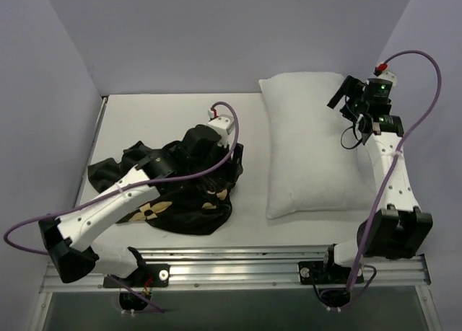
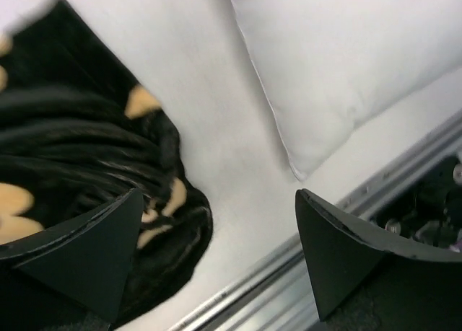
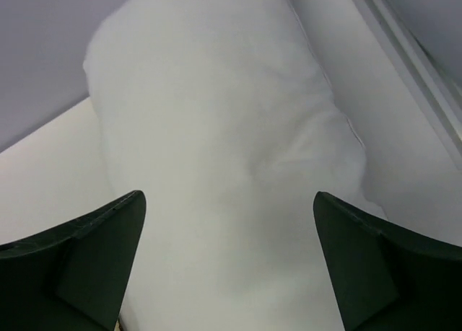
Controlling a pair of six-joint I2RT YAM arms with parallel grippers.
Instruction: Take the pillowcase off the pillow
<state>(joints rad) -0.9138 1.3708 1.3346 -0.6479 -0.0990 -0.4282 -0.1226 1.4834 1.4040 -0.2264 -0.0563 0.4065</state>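
Pillowcase [image 1: 189,214]: black, velvety with a soft sheen, tan flower motifs. It is crumpled in a low, folded heap on the left half of the white table [image 1: 144,118], fully off the pillow. One flap trails out to the left.

Pillow [image 1: 310,143]: plain white, plump, long rectangle with pinched corners. It lies bare on the right half, long axis running near to far. A strip of bare table separates it from the heap; the two do not touch.

Left gripper [image 1: 190,152]: sits over the far part of the heap, jaws spread wide, nothing between them. From above, most of it merges with the dark cloth, but it does not touch the fabric.

Right gripper [image 1: 345,106]: at the pillow's far right corner, fingers released and wide apart, holding nothing.

Left wrist view: the left gripper [image 2: 216,201] looks down past both dark fingers. The pillowcase [image 2: 72,151] shows glossy ridged folds at left, and a pillow [image 2: 332,64] corner shows at upper right. The aluminium rail [image 2: 274,273] lies below.

Right wrist view: the right gripper [image 3: 227,201] frames only the pillow [image 3: 224,129]. Here its cloth is matte, faintly dimpled and creased, a detail that is lost overhead.
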